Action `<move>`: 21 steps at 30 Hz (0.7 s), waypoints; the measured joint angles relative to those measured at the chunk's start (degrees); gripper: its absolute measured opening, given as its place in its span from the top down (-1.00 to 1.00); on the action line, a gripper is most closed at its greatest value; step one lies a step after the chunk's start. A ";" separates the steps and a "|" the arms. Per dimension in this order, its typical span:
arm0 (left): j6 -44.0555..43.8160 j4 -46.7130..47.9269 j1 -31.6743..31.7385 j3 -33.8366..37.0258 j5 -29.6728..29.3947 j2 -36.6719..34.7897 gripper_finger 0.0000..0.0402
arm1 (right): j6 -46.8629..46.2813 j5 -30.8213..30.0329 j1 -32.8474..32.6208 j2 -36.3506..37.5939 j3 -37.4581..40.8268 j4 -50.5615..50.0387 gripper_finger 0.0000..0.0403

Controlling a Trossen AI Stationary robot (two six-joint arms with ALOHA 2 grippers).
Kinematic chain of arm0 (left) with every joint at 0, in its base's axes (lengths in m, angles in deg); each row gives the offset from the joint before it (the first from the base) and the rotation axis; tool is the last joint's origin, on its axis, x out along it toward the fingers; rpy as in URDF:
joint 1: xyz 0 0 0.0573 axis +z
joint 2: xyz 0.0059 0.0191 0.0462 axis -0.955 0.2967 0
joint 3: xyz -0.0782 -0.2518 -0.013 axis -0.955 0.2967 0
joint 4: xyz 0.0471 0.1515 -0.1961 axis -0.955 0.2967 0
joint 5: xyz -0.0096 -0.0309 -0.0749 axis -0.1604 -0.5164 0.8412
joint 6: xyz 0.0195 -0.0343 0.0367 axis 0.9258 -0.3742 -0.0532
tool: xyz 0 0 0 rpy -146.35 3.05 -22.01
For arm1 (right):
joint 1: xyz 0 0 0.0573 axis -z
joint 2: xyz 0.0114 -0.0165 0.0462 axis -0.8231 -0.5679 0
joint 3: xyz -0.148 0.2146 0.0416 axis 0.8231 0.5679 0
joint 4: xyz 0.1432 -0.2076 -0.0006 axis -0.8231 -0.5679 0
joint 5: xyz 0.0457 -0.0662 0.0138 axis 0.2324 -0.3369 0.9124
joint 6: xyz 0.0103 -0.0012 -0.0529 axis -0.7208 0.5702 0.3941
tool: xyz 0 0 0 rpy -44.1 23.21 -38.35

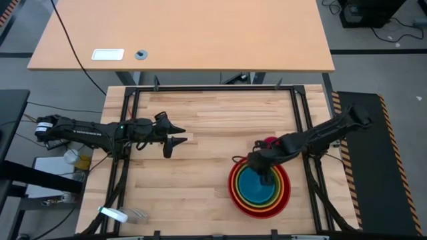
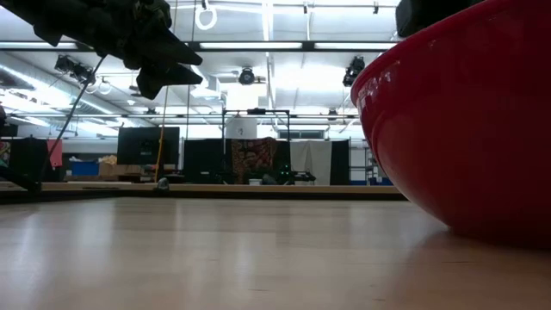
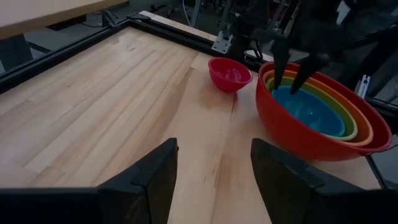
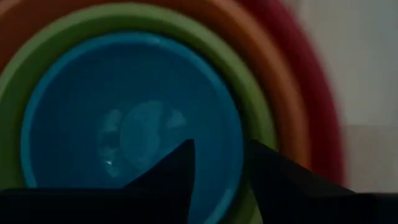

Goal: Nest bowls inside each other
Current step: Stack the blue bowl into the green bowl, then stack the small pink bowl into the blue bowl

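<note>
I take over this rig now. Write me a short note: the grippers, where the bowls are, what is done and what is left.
Right gripper: open, over the blue bowl, holding nothing.
Left gripper: open, empty, waiting above the table's left half.
Done: blue bowl sits in the green bowl, that in the orange bowl, that in the red bowl.
Left: the pink bowl stands alone beside the stack; place it into the blue bowl.

Both arms are built of dark, near-black segments. The left arm [image 1: 100, 130], at the left of the high view, carries a white band near its base end, faint pale lettering along its forearm and a small green light at the wrist. Its gripper [image 1: 175, 134] ends in two tapered black fingers [image 3: 149, 180], flat-faced and wedge-shaped. The right arm [image 1: 320, 133] is black too, with thin cables at its wrist.
</note>
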 joint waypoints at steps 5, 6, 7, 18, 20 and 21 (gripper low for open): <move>-0.82 -0.04 -0.02 0.00 0.00 0.00 -0.03 | -0.77 -6.85 -0.36 5.53 0.81 -2.40 0.18; -1.39 -0.04 -0.02 0.00 0.00 0.00 -0.03 | -1.08 -9.21 -0.34 6.80 1.11 -3.33 0.18; -2.08 -0.04 -0.02 0.00 0.00 0.00 -0.03 | -1.34 -11.71 -0.34 8.14 1.49 -4.56 0.18; -4.02 -0.09 -0.02 0.00 -0.01 0.00 -0.03 | -7.70 -19.92 6.65 23.33 12.34 -6.83 0.19; -4.02 -0.09 -0.02 0.00 0.00 0.00 -0.03 | -8.90 -18.85 9.26 24.52 15.08 -6.90 0.19; -4.02 -0.09 -0.02 0.00 -0.01 0.00 -0.03 | -9.37 -17.79 10.63 24.98 16.14 -6.88 0.19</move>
